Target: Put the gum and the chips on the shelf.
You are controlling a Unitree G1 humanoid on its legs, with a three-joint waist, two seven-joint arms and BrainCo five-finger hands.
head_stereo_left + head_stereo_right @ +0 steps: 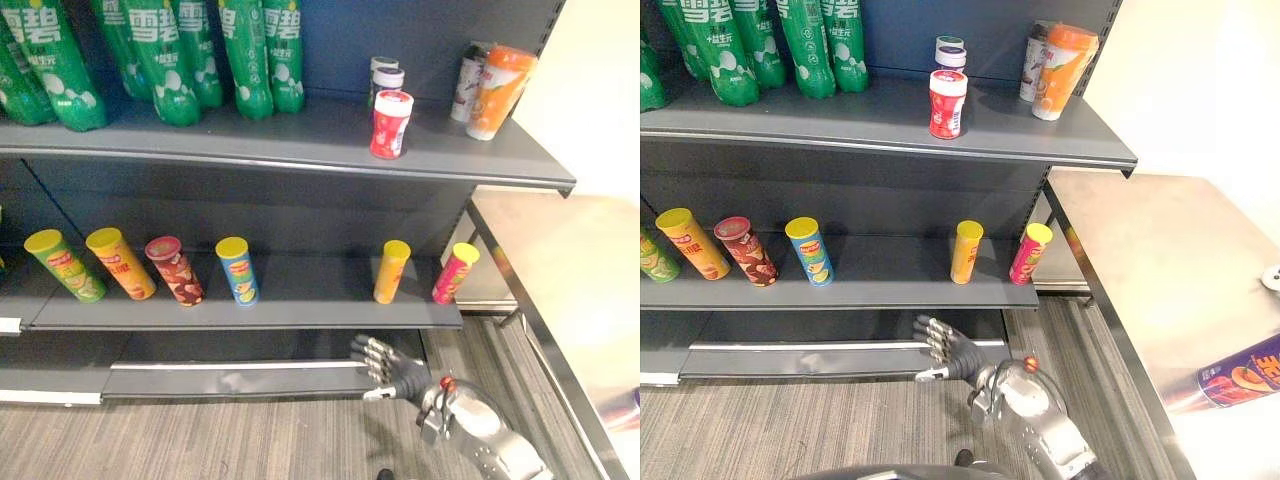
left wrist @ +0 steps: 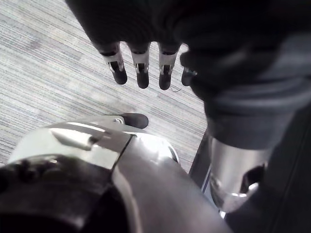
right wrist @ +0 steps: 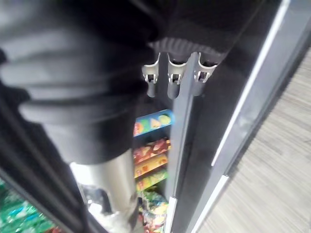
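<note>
Right eye view: the right hand (image 1: 952, 355) sits low before the shelf (image 1: 840, 120), fingers apart and empty, the red gum bottle (image 1: 947, 103) upright on its upper board, a pink chip can (image 1: 1029, 253) on the lower, a purple chip can (image 1: 1240, 372) lying on the steel surface (image 1: 1140, 260), and, in the left wrist view, the left hand (image 2: 141, 63) with fingers straight above the carpet (image 2: 48, 73).
</note>
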